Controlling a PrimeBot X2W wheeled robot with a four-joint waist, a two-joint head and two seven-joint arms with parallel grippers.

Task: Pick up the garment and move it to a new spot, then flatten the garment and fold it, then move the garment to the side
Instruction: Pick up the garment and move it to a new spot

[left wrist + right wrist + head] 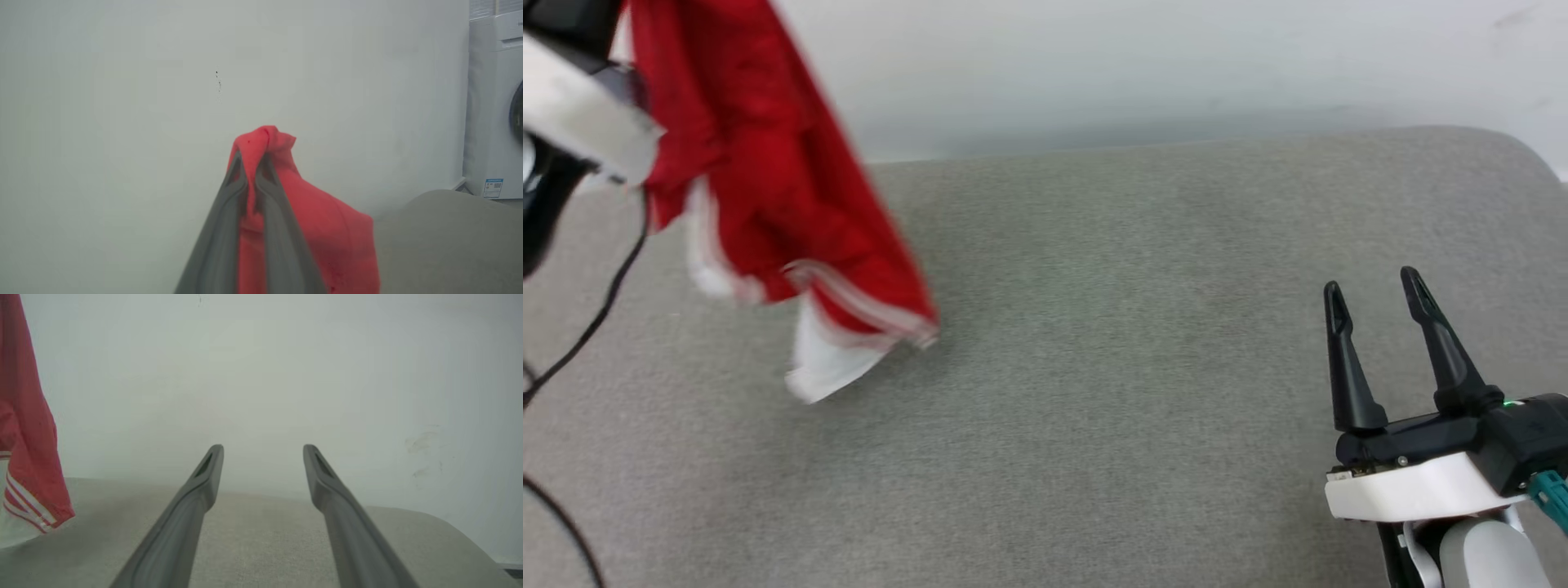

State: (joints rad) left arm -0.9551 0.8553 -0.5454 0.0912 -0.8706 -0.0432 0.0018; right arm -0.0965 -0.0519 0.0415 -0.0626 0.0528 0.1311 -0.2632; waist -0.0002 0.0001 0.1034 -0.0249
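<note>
Hanging bunched, red garment (768,171), white-striped trim

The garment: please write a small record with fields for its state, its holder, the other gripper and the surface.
item: garment, red, white striped sleeve
state: hanging bunched above grey surface; contact unclear
holder: left gripper, shut on a fold
other: right gripper, open, empty, apart from garment
</note>
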